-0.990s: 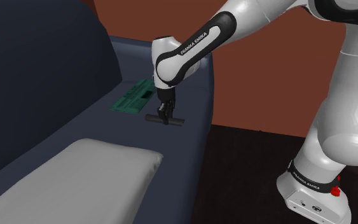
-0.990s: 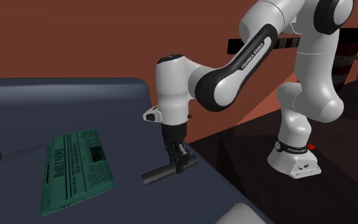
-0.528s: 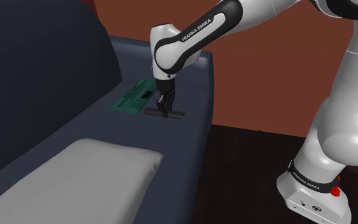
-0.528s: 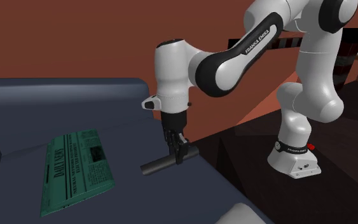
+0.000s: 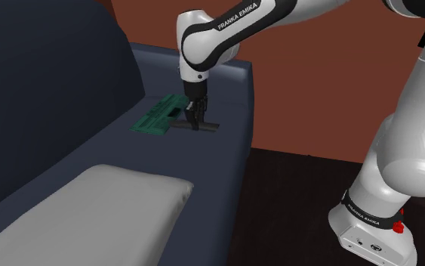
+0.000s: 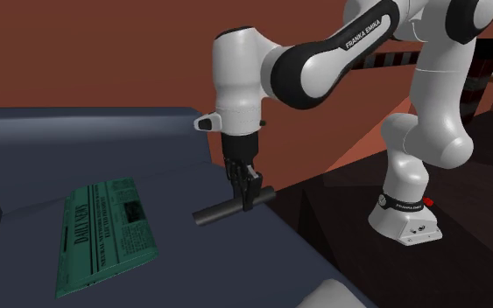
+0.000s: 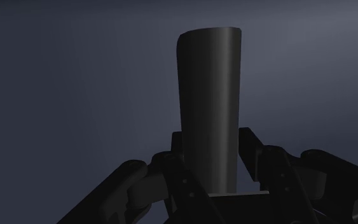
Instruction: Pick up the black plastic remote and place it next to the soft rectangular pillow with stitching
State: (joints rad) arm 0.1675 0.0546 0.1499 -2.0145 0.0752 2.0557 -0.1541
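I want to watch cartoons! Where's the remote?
The hand clasps the remote just over the sofa, right of the newspaper in the shoulder view.

A dark blue sofa (image 5: 120, 155) is seen in the shoulder view, with its backrest (image 5: 44, 75) along the left and an armrest (image 5: 154, 68) at the far end. A green newspaper (image 5: 154, 117) is laid flat on the far part of the seat, near the armrest. A pale grey rectangular pillow (image 5: 105, 211) is laid on the near part, well apart from the newspaper. The sofa is set on a dark floor (image 5: 294, 196).
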